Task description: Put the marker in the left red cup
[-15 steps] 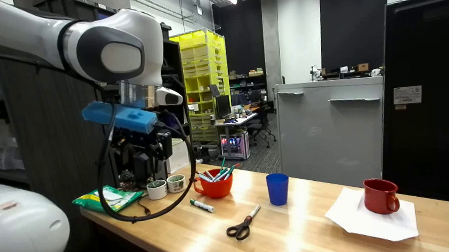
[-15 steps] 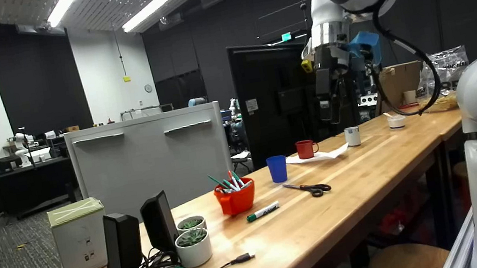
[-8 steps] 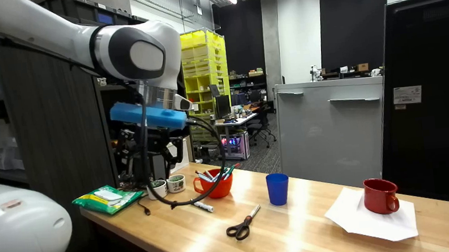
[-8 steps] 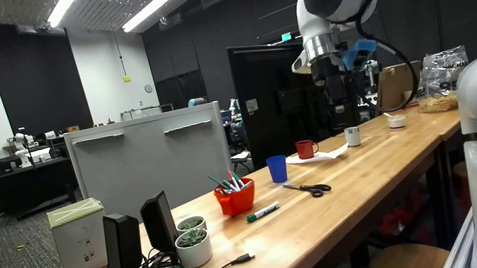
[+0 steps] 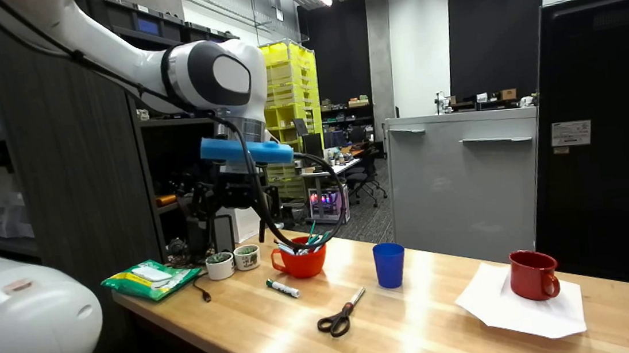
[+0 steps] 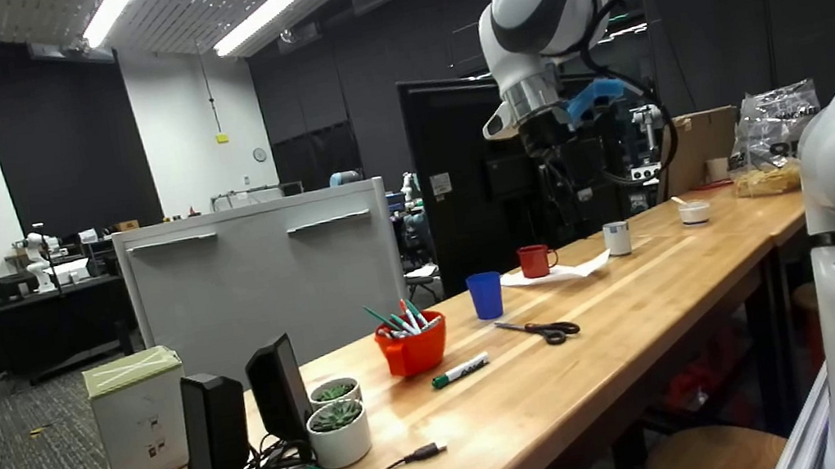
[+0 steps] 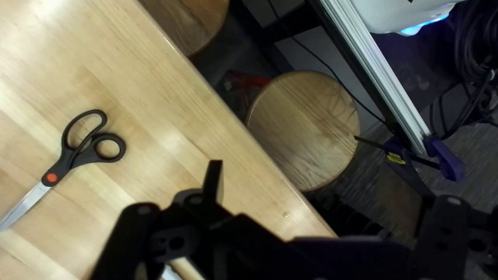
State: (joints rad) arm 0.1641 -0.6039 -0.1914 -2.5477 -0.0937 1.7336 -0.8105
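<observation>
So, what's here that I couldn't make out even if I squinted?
Marker: wrist view; the bottom edge leaves only what looks like a white sliver.
Scissors: wrist view; the left edge cuts off the blade tip.
Pens: both exterior views; the bright red cup hides their lower ends.
Blue cup: both exterior views; its own wall hides the bottom inside.
Label on the black panel: both exterior views; print too small to read.

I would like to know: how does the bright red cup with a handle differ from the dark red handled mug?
The bright red cup is lighter in colour than the dark red mug. The cup holds several slim pens; nothing rises above the mug's rim. The cup stands on the pale wooden table; the mug stands on white paper. Both are upright, each with a handle.
</observation>
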